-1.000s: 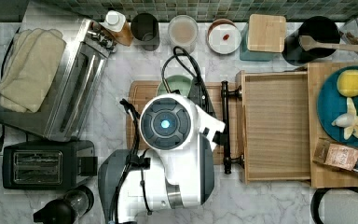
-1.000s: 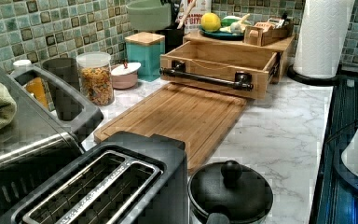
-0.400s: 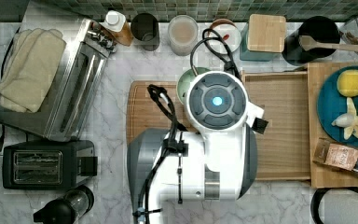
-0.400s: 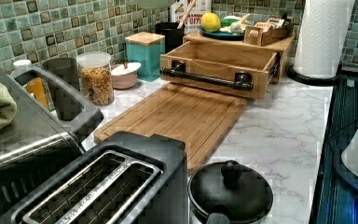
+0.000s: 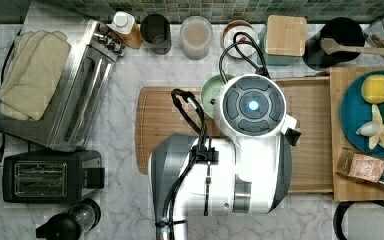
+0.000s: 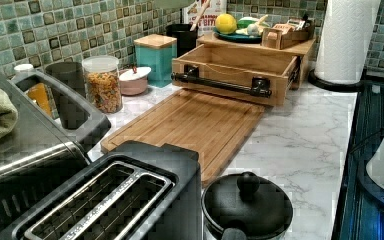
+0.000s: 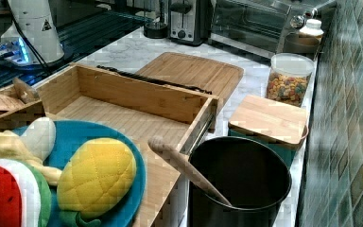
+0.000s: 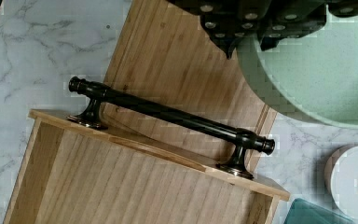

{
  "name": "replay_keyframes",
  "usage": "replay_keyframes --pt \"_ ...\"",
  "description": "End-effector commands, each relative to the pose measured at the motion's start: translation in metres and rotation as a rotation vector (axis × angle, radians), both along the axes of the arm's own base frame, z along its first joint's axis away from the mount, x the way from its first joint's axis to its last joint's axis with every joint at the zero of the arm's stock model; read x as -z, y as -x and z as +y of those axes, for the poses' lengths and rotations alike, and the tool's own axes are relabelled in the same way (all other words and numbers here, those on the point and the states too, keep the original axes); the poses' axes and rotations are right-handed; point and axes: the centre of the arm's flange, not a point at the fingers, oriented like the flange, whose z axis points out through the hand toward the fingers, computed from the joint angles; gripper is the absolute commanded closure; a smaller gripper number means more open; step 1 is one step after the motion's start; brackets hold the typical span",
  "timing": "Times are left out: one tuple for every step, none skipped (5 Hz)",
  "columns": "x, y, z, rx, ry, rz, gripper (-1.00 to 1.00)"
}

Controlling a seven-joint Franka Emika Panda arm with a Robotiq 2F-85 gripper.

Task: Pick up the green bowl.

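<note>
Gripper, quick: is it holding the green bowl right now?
Gripper: shut on the green bowl, which hangs lifted above the cutting board, its rim up against the fingers.

Green bowl (image 8: 326,79) smooth, faintly speckled, soft gloss. Cutting board (image 6: 190,125) matt bamboo with visible grain; wooden tray (image 7: 123,101) touching it same wood, with dark metal handle (image 8: 168,114), slight sheen. Counter (image 6: 300,145) beside cutting board polished marble look. Toaster oven (image 5: 75,90) brushed metal, folded cloth (image 5: 30,75) on top.
</note>
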Motion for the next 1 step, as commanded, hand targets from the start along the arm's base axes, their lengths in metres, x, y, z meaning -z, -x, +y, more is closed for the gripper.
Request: replay_keyframes --pt "-0.0624 -0.0085 0.0123 -0.028 -0.034 -0.132 1.00"
